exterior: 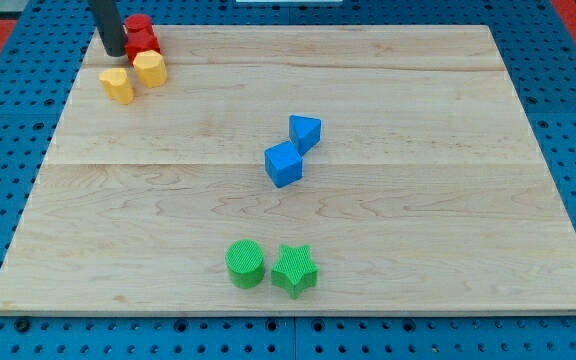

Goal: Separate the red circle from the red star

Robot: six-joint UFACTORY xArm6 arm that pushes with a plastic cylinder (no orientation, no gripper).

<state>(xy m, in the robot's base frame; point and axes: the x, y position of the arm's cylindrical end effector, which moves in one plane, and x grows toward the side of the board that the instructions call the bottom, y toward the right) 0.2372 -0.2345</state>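
Note:
Two red blocks sit together at the board's top left corner: the upper one (pixel 139 24) and the lower one (pixel 144 43) touch each other, and the upper is the circle and the lower the star. My rod comes down from the view's top, and my tip (pixel 115 52) rests on the board just left of the lower red block, touching or nearly touching it. The rod hides part of the red blocks' left side.
A yellow hexagon-like block (pixel 150 69) lies just below the red pair, and another yellow block (pixel 117 85) to its lower left. A blue triangle (pixel 305 131) and blue cube (pixel 283 164) touch mid-board. A green circle (pixel 245 263) and green star (pixel 294 270) sit near the bottom edge.

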